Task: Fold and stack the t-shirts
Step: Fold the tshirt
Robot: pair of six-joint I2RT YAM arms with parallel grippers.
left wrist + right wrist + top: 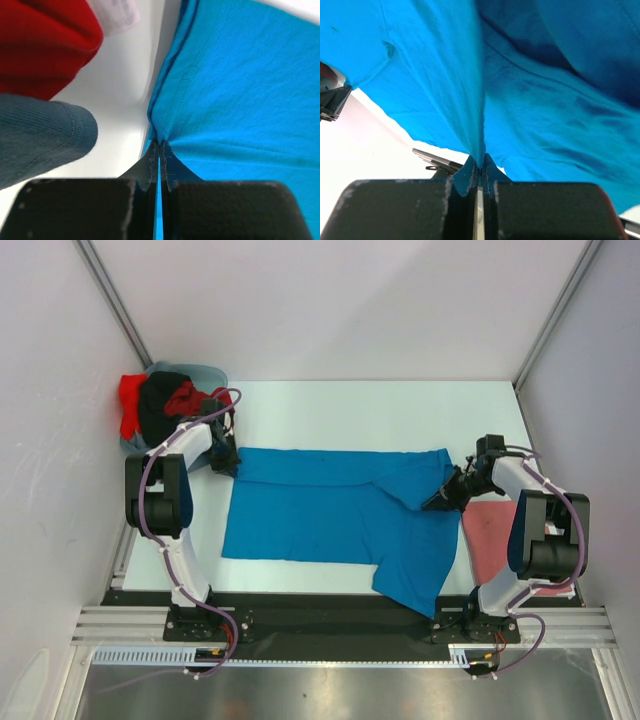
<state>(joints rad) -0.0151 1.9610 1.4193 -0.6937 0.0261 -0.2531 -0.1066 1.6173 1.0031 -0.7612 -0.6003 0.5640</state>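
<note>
A bright blue t-shirt (330, 515) lies spread across the middle of the table, its far edge folded toward me. My left gripper (228, 462) is shut on its far left corner (159, 137). My right gripper (445, 498) is shut on the blue cloth (481, 150) at the right side and holds it lifted off the table. A dull pinkish-red t-shirt (495, 533) lies flat at the right, under my right arm. Bright red (131, 400), black (160, 405) and grey-blue (205, 373) shirts sit in a heap at the far left.
The heap's red cloth (40, 45) and grey-blue cloth (40, 135) lie close beside my left gripper. White walls enclose the table on the left, far and right sides. A black rail (330, 615) runs along the near edge.
</note>
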